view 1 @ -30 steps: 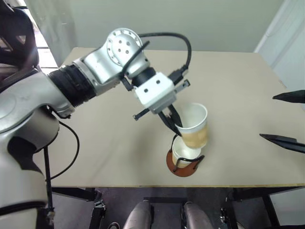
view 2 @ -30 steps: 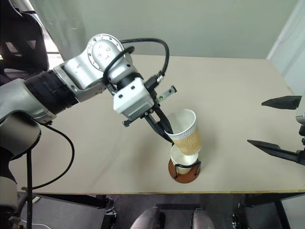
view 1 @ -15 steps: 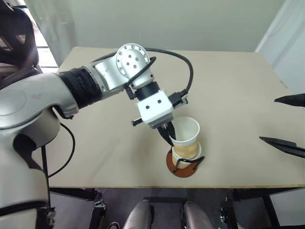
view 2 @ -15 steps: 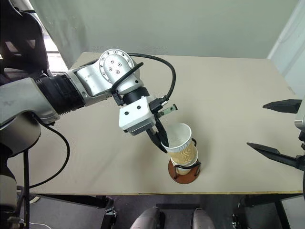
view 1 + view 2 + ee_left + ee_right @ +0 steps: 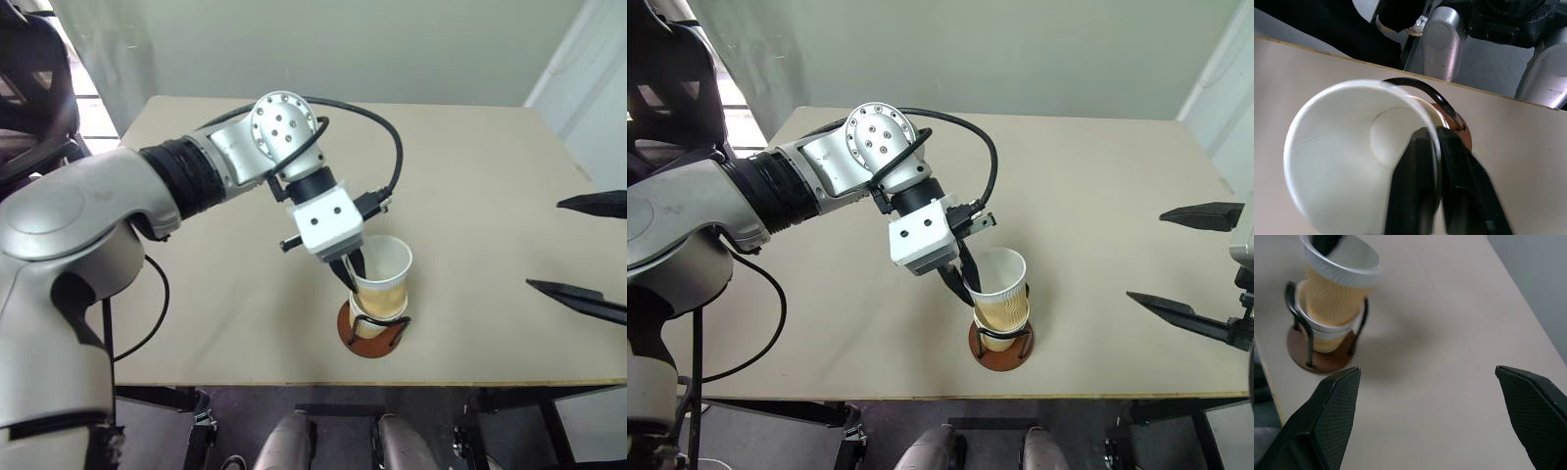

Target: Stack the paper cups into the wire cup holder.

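Writing: none readable on the cups, the holder or my arms. Top paper cup (image 5: 1000,285) sits nested in a lower paper cup (image 5: 996,338), both standing in the wire cup holder (image 5: 1000,351) near the front edge of the tan table (image 5: 1097,196). Top cup leans slightly; its ribbed tan wall shows above the lower cup's white rim. My left gripper (image 5: 967,287) has one black finger inside the top cup's rim and one outside, pinching the cup wall. A black cable loops over my left wrist housing (image 5: 921,238), just beside the cup. My right gripper (image 5: 1190,264) hangs well apart above the table's right side, fingers spread wide, nothing between them. Tabletop between it and the holder is bare.
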